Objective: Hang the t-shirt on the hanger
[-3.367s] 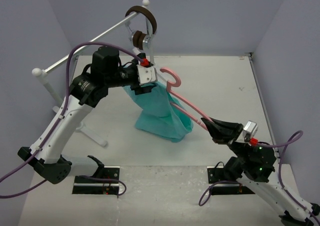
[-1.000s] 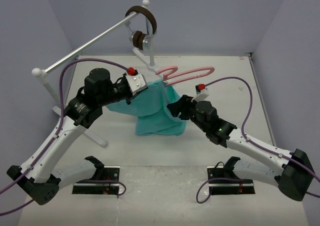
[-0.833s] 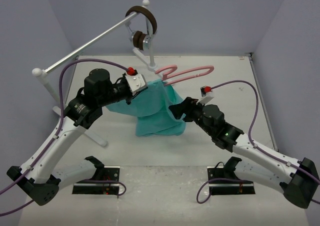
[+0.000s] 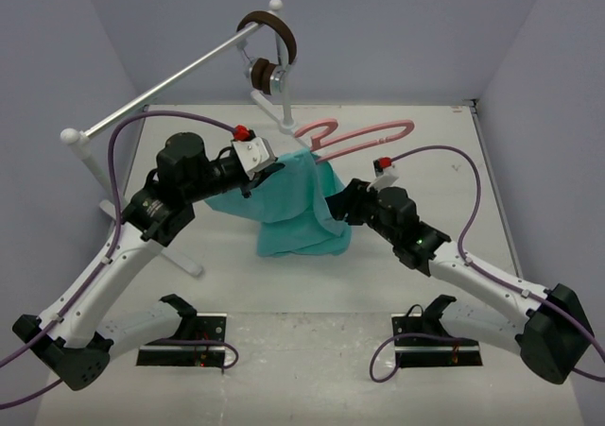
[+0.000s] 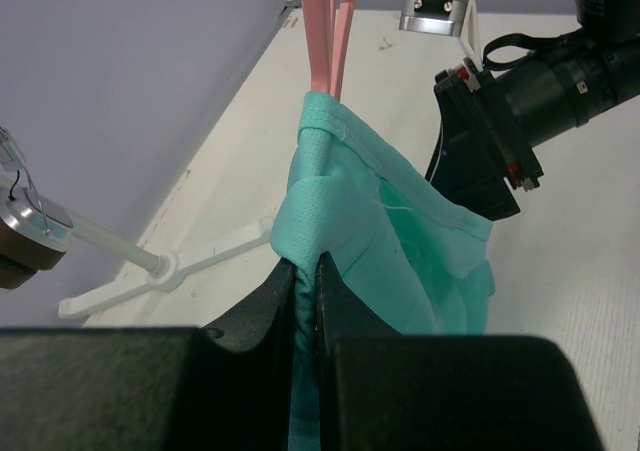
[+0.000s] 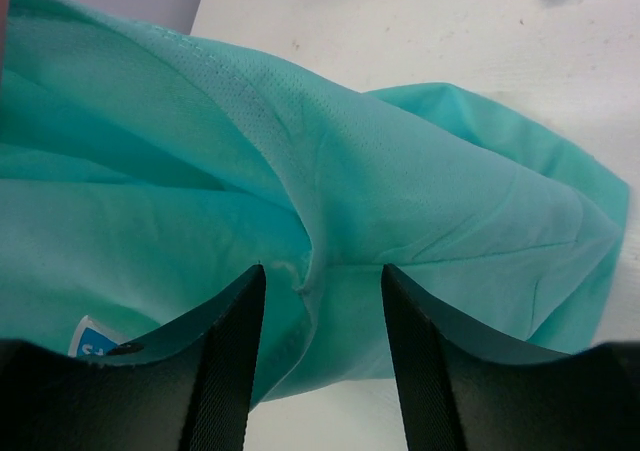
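Observation:
The teal t-shirt (image 4: 291, 209) hangs bunched from my left gripper (image 4: 257, 168), its lower part resting on the table. In the left wrist view the left gripper (image 5: 308, 263) is shut on a fold of the t-shirt (image 5: 400, 241). The pink hanger (image 4: 364, 135) sticks out of the shirt's top toward the back right, and its thin bars (image 5: 325, 31) enter the collar. My right gripper (image 4: 333, 205) presses against the shirt's right side. In the right wrist view the right gripper (image 6: 322, 273) is open, with a ridge of the t-shirt (image 6: 400, 181) between its fingers.
A silver rail (image 4: 170, 81) on white stands runs along the back left; its foot (image 5: 170, 266) lies just left of the shirt. Brown headphones (image 4: 269, 34) hang on a stand behind the hanger. Grey walls close the left, back and right sides.
My right gripper has moved in against the shirt's right side and its jaws have widened. The hanger has shifted slightly to the right. The left arm moves slowly.

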Robot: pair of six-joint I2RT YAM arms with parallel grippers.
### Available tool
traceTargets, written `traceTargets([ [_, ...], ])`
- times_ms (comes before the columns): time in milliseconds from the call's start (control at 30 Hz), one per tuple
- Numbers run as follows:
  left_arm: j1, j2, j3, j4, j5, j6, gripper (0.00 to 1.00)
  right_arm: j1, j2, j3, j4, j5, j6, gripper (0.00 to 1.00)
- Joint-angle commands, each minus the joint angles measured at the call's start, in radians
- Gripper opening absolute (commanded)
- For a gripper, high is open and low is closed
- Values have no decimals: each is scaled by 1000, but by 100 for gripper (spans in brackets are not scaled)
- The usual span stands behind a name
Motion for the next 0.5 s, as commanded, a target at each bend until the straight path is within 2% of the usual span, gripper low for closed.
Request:
traceTargets([
  [0, 1, -41, -6, 125, 24, -35, 0, 2, 32, -3, 83, -56, 30, 49],
  [33, 1, -45, -8, 130, 27, -37, 0, 2, 41, -2, 77, -49, 30, 46],
  [100, 1, -54, -10, 141, 32, -50, 0, -1, 66, 2, 52, -17, 26, 33],
  [167, -1, -65, -9, 144, 19, -59, 0, -9, 59, -2, 13, 37, 20, 9],
  [300, -1, -85, -12, 111, -22, -53, 0, -38, -30, -47, -44, 137, 27, 0],
  [400, 1, -103, -24, 111, -22, -57, 0, -76, -85, -43, -105, 187, 8, 0],
  [467, 1, -119, -41, 107, -21, -60, 0, -149, -148, -30, -160, 198, -16, 0],
])
